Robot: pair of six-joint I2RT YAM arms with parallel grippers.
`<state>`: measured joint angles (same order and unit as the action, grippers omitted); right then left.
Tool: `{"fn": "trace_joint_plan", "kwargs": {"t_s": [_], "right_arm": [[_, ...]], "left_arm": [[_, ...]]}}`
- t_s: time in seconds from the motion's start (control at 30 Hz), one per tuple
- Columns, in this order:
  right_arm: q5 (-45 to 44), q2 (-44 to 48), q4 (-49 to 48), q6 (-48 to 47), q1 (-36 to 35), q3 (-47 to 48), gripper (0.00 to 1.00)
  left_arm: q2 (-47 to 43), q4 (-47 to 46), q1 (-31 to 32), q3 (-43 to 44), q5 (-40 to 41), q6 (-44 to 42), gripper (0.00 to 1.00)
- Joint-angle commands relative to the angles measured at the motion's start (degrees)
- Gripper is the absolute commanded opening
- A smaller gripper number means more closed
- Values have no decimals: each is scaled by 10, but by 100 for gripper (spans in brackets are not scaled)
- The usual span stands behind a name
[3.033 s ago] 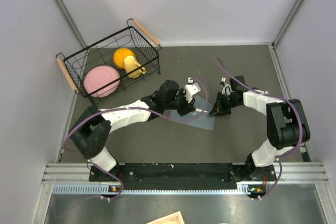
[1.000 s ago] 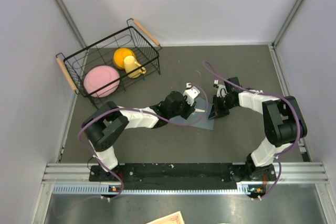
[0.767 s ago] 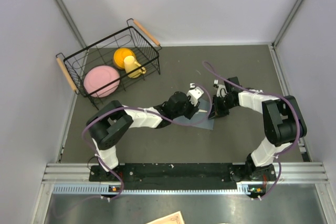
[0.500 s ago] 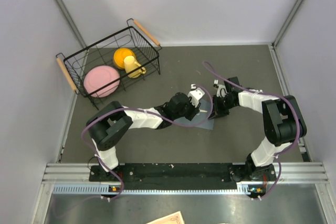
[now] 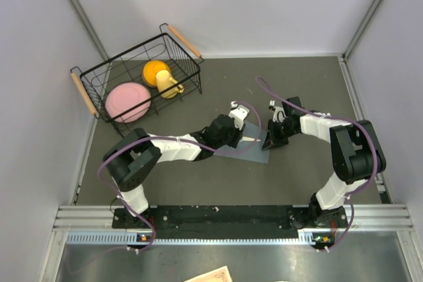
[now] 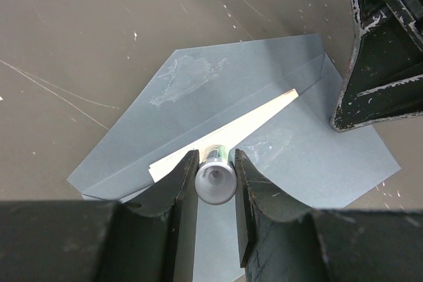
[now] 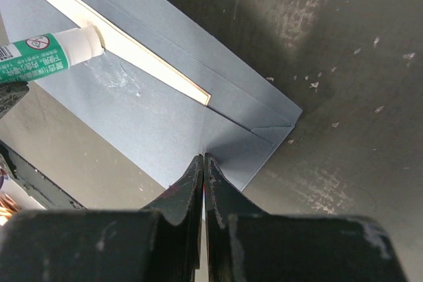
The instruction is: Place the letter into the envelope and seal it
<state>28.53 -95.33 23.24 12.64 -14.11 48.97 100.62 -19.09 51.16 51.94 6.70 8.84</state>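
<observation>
On the counter [image 5: 198, 189] my left claw [image 6: 215, 158] grips the glue stick [image 6: 215, 183], right claw [image 7: 203, 160] clenched empty, pinning the envelope [image 6: 198, 90] — a stray stroke could smear the letter [image 6: 264, 113].

Matt paper envelope [image 6: 198, 94]; stiff card letter [image 6: 246, 125]; table [image 6: 99, 31] scuffed, possibly rubber.

I see both arms built alike: the left arm [image 5: 168, 147] and the right arm [image 5: 324, 124] have white shells over black joints, and a purple cable [image 5: 264, 89] loops along each. My left fingers [image 6: 175, 191] and right fingers [image 7: 185, 191] are black wedges flecked with pale scuffs. Both bases sit on a black plate [image 5: 225, 214] beside a ribbed aluminium rail [image 5: 225, 236]
</observation>
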Motion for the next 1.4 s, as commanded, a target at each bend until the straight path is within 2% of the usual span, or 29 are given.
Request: {"fn": "trace_joint_plan", "kwargs": {"t_s": [0.0, 0.23, 0.53, 0.8, 1.07, 1.2, 1.37], "right_arm": [[-34, -14, -1, -5, -6, 8, 0], [-36, -14, 0, -4, -6, 10, 0], [-38, -14, 2, -4, -6, 9, 0], [-32, -18, 1, -3, -5, 11, 0], [-30, -19, 2, -3, -5, 11, 0], [-32, -17, 2, -3, -5, 10, 0], [-32, -14, 2, -4, -5, 8, 0]], "left_arm": [[6, 46, 1, -3, -5, -18, 0], [-5, 50, 35, 1, -13, -13, 0], [-25, 96, 9, -25, 48, 11, 0], [-12, 84, 6, -17, 25, -1, 0], [5, 67, 57, 0, 18, -1, 0], [13, 79, 54, 1, 45, 7, 0], [-10, 92, 21, -32, 57, 4, 0]]}}
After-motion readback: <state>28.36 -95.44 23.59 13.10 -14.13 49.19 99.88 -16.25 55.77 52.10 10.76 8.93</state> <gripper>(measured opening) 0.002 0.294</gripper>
